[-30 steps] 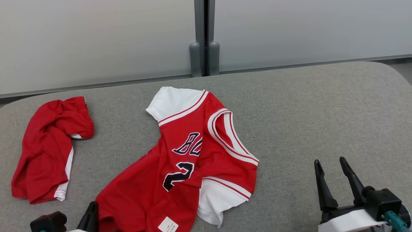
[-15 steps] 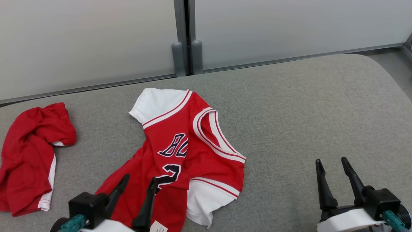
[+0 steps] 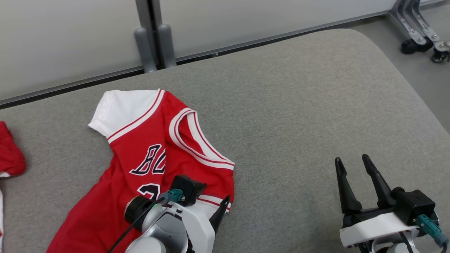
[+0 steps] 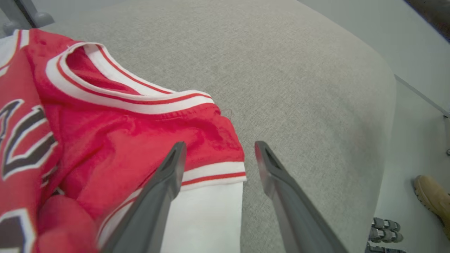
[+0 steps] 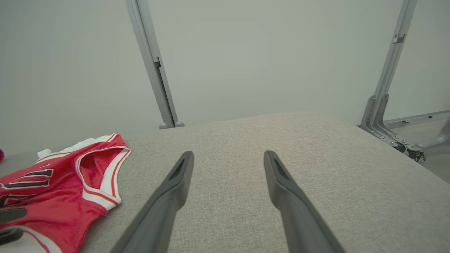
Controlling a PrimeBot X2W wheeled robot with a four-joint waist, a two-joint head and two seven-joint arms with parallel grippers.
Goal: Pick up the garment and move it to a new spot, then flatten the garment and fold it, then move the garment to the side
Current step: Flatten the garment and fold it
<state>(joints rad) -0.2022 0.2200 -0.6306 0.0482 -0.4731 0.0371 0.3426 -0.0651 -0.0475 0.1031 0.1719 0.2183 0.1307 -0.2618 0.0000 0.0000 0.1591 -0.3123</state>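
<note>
- Red-and-white basketball jersey [image 3: 140,147] lies rumpled on the grey fabric counter [image 3: 299,105].
- Left pincer [image 4: 219,147] spread wide over its sleeve hem, holding nothing; right pincer [image 3: 351,160] wide, empty.
- Flattening, folding, moving aside look undone.

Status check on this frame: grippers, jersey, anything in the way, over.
Left gripper open, astride sleeve edge of jersey, nothing gripped. Right gripper open over bare cushion. Jersey rumpled, not yet folded. Second red garment far left, clear of work.

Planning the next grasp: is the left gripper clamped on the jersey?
No, the left gripper stands open, one finger over the jersey sleeve and the other over bare cushion.
</note>
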